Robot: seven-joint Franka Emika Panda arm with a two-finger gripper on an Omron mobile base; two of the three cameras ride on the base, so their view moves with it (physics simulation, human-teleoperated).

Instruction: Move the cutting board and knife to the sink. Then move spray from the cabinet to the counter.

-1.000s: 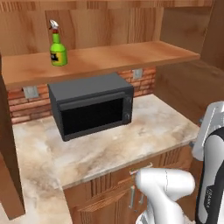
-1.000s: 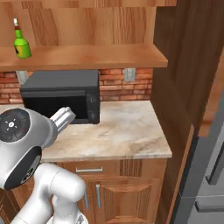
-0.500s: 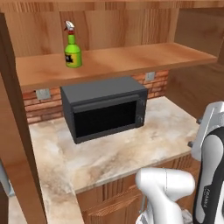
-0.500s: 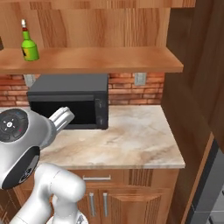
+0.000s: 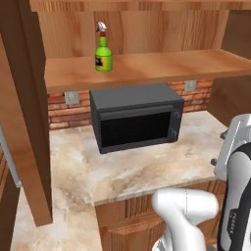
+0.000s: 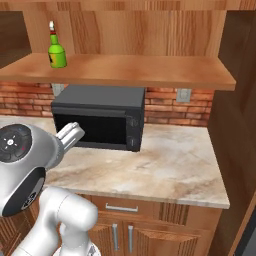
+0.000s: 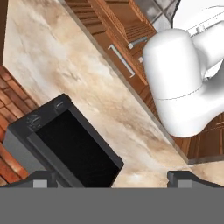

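The green spray (image 5: pixel 103 51) with its white-and-red nozzle stands upright on the cabinet (image 5: pixel 162 66) shelf, left of centre. From the right base the spray (image 6: pixel 57 50) is at the left end of the cabinet (image 6: pixel 140 70) board. Below lies the marbled counter (image 5: pixel 147 169) (image 6: pixel 170 160). My gripper (image 7: pixel 113 178) is open and empty. It hangs over the counter (image 7: pixel 65 65) near its front edge, well below the spray. The cutting board, the knife and the sink are out of view.
A black microwave (image 5: pixel 135 117) (image 6: pixel 100 117) (image 7: pixel 65 144) sits on the counter against the brick wall, right under the shelf. A tall wooden side panel (image 5: pixel 24 122) closes the left; another (image 6: pixel 240 125) bounds the right. Base cabinets with handles (image 6: pixel 120 207) lie below the counter.
The whole picture has shifted because the base drove. The microwave and spray now sit further right in both base views. The gripper has stayed open.
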